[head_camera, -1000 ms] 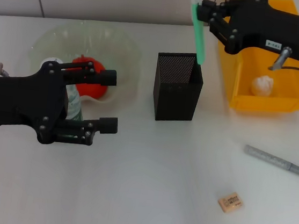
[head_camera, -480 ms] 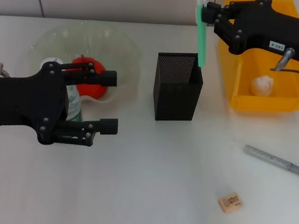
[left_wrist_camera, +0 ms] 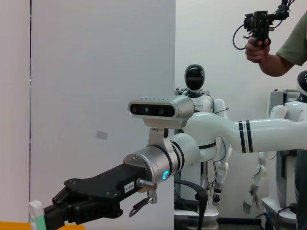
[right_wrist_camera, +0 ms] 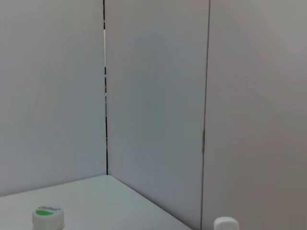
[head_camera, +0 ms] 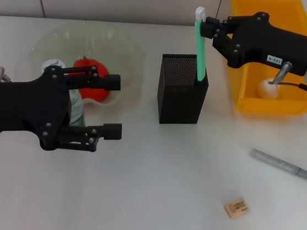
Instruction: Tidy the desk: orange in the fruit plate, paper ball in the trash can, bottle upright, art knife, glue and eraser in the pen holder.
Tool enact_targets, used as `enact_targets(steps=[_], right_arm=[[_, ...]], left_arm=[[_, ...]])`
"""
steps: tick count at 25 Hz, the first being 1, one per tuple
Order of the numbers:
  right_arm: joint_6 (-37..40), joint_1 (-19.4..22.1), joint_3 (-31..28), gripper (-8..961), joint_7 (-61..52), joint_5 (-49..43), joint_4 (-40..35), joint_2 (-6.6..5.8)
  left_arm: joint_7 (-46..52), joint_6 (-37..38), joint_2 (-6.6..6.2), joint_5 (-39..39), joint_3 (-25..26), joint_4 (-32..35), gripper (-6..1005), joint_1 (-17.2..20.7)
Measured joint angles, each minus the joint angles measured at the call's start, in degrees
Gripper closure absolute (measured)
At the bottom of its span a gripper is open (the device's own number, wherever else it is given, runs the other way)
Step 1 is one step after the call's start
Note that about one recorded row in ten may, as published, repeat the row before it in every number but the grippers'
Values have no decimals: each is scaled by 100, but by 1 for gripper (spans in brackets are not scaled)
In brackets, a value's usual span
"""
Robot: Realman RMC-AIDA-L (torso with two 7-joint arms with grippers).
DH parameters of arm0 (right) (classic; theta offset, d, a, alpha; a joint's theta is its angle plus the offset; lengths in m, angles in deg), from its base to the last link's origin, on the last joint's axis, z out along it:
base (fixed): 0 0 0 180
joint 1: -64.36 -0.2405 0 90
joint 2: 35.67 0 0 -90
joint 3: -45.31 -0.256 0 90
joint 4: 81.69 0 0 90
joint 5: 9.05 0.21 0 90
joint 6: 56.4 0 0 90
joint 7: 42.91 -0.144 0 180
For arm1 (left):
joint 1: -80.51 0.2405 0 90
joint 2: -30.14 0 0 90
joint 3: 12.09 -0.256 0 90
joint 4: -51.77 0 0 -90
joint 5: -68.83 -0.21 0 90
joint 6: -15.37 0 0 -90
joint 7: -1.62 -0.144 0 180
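My right gripper [head_camera: 206, 29] is shut on a long green tool [head_camera: 200, 48] with a white top end. The tool stands nearly upright with its lower end inside the black mesh pen holder [head_camera: 181, 98]. My left gripper [head_camera: 118, 105] is open, and the clear ribbed bottle [head_camera: 77, 108] stands upright beyond it, partly hidden by it, white cap [head_camera: 52, 64] up. The orange [head_camera: 92, 87] lies in the pale-green fruit plate [head_camera: 122, 47]. The paper ball [head_camera: 268, 88] lies in the yellow trash can [head_camera: 270, 109]. The tan eraser [head_camera: 236, 207] lies on the desk [head_camera: 150, 192] at the front right.
A grey pen-shaped stick [head_camera: 284, 164] lies on the desk right of centre, between the trash can and the eraser. The left wrist view shows my right arm [left_wrist_camera: 103, 194] and, behind it, other robots and a person.
My right gripper has moved down and a little left. The green tool's lower end has gone from the holder's right rim down into the holder. The left arm has barely moved.
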Motion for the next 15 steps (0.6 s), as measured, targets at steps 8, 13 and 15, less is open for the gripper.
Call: enact_targets(steps=[8, 13, 15], right_arm=[[0, -56, -1, 833, 83, 6, 187, 3], [-42, -95, -1, 829, 83, 6, 253, -1], [-45, -95, -1, 828, 84, 6, 255, -1]], left_arm=[[-49, -19, -14, 1, 0, -28, 212, -12], [-58, -21, -15, 1, 0, -27, 212, -12], [-59, -21, -15, 1, 0, -26, 212, -12]])
